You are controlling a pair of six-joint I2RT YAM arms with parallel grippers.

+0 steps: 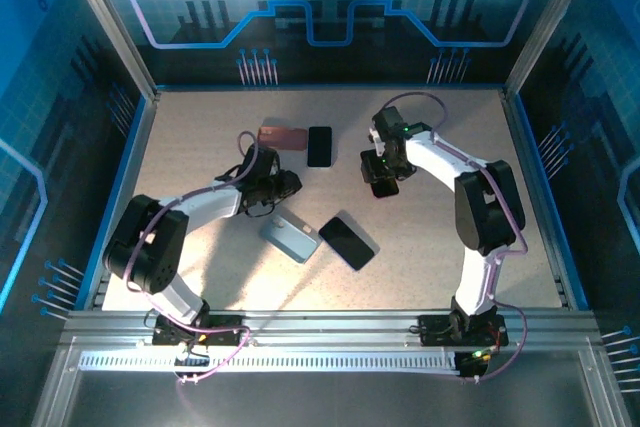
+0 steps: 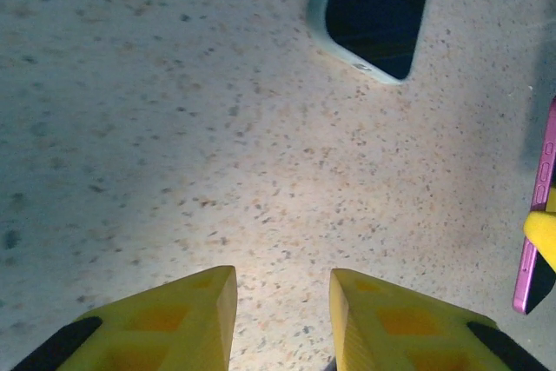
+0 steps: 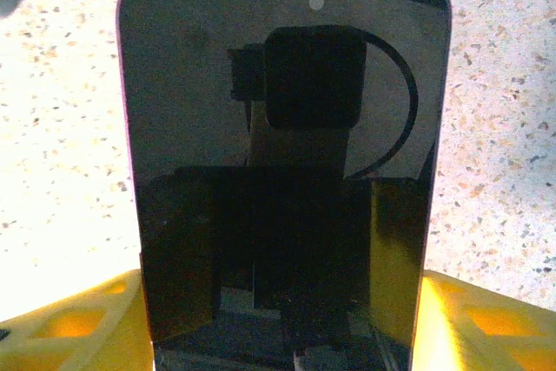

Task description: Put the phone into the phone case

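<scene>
A purple-edged phone (image 3: 282, 84) with a dark screen stands between the yellow fingers (image 3: 78, 319) of my right gripper (image 3: 282, 301), which is shut on its long sides. From above, that gripper (image 1: 380, 181) sits right of centre. The left wrist view catches the same phone (image 2: 539, 188) edge-on at the right border. A light blue phone case (image 1: 290, 238) lies flat near the middle, below my left gripper (image 1: 285, 185). My left gripper (image 2: 282, 280) is open over bare table, with nothing between its fingers.
A dark slab with a pale green rim (image 2: 373, 6) lies ahead of my left gripper; from above it looks black (image 1: 319, 145). A reddish case (image 1: 283, 136) lies beside it. Another black phone (image 1: 347, 242) rests right of the blue case. Raised walls (image 1: 130, 177) border the table.
</scene>
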